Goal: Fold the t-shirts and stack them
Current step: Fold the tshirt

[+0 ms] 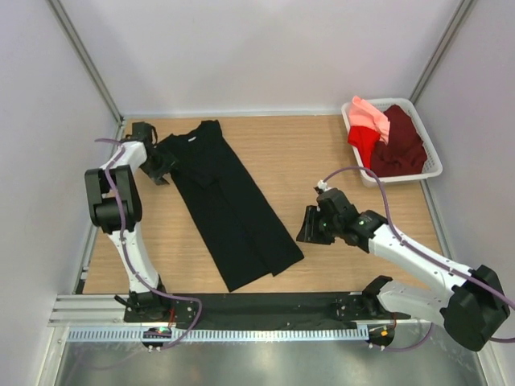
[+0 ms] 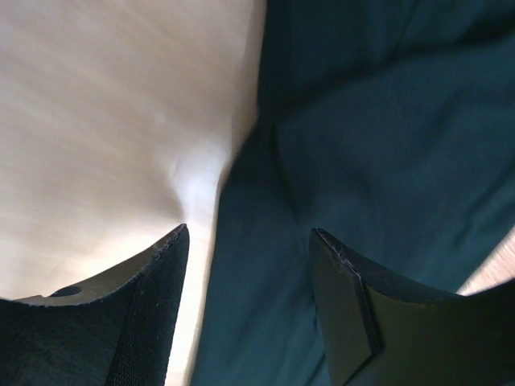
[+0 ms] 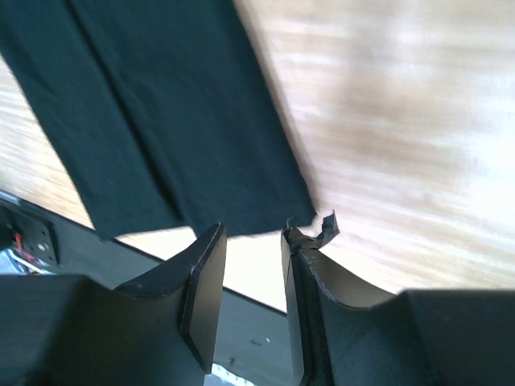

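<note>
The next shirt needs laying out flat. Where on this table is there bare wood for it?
Widest bare patch: the wood between the black t-shirt and the basket, beyond the right gripper. A smaller one lies between the left arm and the shirt's near half. Crowded: the far-left corner, around the left gripper and the shirt's top.

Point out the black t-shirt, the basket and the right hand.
black t-shirt [image 1: 229, 201], top view, middle of the folded body.
basket [image 1: 406, 177], top view, near rim.
right hand [image 3: 253, 233], right wrist view, midway between fingertips.

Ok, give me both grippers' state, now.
Left gripper: open, empty, over the large black cloth t-shirt.
Right gripper: open, holding nothing.
</note>
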Robot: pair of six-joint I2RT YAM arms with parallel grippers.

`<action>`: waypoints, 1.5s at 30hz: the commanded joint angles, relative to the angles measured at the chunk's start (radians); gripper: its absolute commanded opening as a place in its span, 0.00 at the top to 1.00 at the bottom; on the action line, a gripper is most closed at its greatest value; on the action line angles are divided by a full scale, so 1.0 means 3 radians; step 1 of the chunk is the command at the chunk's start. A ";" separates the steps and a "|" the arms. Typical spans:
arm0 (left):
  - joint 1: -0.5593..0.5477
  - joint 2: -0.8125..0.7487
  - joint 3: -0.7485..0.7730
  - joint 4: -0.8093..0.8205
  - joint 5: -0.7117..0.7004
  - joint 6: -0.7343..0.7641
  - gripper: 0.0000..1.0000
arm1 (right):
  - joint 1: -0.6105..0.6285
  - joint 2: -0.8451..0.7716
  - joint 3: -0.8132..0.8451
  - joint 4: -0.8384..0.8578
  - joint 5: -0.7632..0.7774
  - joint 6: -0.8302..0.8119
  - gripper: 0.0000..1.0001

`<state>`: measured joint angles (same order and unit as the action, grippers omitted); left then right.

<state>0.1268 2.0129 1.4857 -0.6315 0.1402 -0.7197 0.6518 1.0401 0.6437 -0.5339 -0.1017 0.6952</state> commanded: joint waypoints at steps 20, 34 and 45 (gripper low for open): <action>0.0242 0.1256 0.1776 -0.0134 -0.0038 0.0538 0.53 | 0.0006 0.0848 0.0477 0.0200 0.0313 -0.0339 0.59; 0.0324 0.1645 0.2303 -0.0124 0.0151 0.0640 0.65 | 0.0011 0.1242 0.0692 0.0286 0.0313 -0.0410 0.58; 0.0400 0.2106 0.3040 0.0316 0.0846 0.0339 0.94 | 0.0006 0.1278 0.0682 0.0435 0.0242 -0.0589 0.54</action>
<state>0.2283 2.6190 2.3409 -0.6075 0.2928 -0.5747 0.6518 1.4223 0.8276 -0.4538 -0.0216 0.5503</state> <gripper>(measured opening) 0.030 0.456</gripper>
